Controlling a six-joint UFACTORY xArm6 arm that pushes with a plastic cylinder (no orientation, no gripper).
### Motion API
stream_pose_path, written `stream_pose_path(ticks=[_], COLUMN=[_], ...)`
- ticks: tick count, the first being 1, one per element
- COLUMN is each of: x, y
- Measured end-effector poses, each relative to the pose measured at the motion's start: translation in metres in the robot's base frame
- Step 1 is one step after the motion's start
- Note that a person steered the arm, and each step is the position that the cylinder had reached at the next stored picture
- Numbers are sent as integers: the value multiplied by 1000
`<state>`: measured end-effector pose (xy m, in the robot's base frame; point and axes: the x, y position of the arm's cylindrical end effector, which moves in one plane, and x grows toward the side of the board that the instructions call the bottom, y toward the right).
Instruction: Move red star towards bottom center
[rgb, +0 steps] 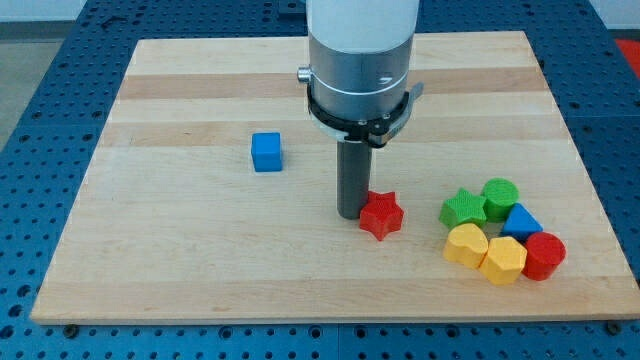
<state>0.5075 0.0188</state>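
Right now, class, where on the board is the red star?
The red star lies right of centre, toward the view's bottom, touching my tip on its left; the green star is nearest on its right.

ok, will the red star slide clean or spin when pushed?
Red star looks rigid and squat, so probably slides, unlikely to tip. My tip touches its left edge, off-centre, so it may spin. Its points could slip off the round rod.

Eight blocks are sitting on the tabletop (180, 250): two red, two green, two blue and two yellow, six of them clustering near right.
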Motion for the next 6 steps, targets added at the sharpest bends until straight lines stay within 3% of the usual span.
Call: stream_pose_path(ticks=[2,4,6], x=[-25,4,36], y=[4,47,47])
